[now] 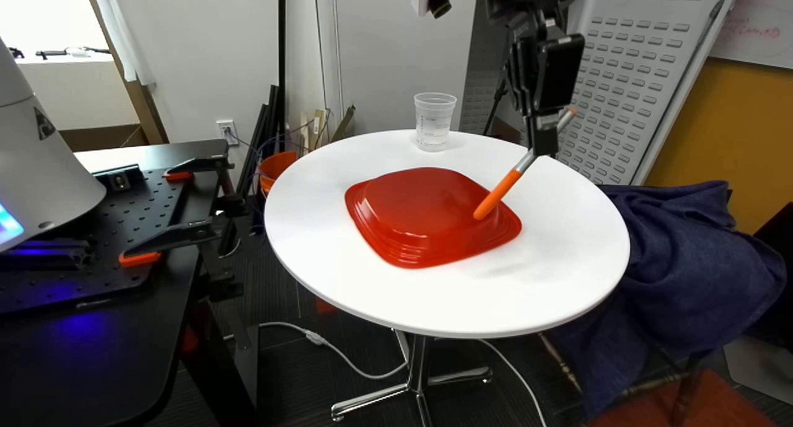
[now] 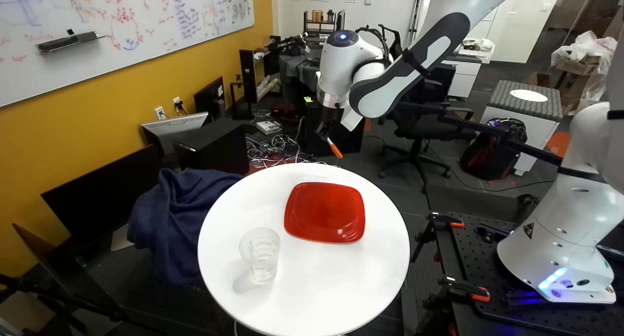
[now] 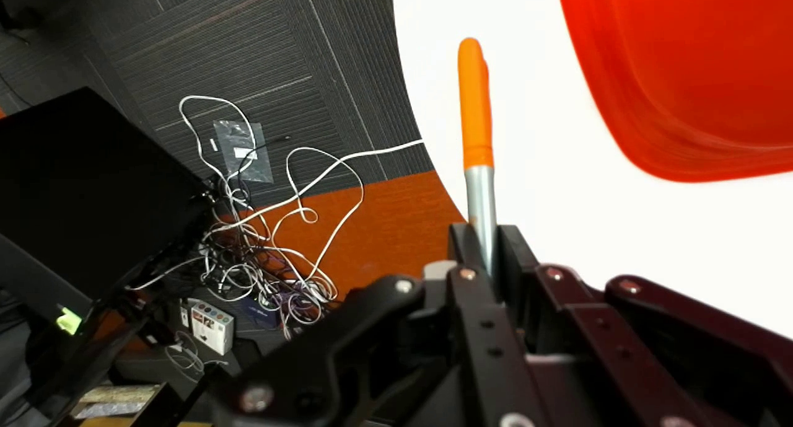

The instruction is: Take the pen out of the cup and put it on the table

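Observation:
My gripper point(image 1: 545, 139) is shut on the pen point(image 1: 499, 193) and holds it in the air, tilted, orange end down. The pen has an orange end and a silver body. In the wrist view the silver part of the pen point(image 3: 476, 111) sits between the two fingertips point(image 3: 486, 247). In an exterior view the pen point(image 2: 335, 149) hangs beyond the far edge of the round white table point(image 2: 336, 287). The clear plastic cup point(image 1: 433, 122) stands upright on the table, apart from the gripper; it also shows in an exterior view point(image 2: 262, 255), with no pen in it.
A red square plate point(image 1: 427, 201) lies upside down on the table near the middle; it shows in the wrist view too point(image 3: 712, 74). A dark workbench point(image 1: 93, 334) with clamps bears the robot base point(image 2: 555, 248). A blue cloth point(image 2: 180, 224) hangs beside the table.

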Controlling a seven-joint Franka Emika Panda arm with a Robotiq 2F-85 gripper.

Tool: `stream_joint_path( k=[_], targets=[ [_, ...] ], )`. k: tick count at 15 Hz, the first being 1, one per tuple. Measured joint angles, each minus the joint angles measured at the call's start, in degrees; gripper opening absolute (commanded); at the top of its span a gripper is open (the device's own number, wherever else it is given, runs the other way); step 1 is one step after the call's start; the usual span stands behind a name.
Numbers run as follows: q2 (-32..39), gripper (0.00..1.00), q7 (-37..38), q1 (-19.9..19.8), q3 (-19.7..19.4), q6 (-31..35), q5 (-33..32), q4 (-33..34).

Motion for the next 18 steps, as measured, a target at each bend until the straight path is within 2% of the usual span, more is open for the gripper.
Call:
stream_joint_path(
  k=[6, 18],
  targets=[
    [4.43, 0.03, -3.91, 1.28, -0.49, -1.65, 2.74, 1.78],
    [10.47, 0.03, -4.91, 2.12, -1.37, -7.43, 4.66, 9.62]
  ],
)
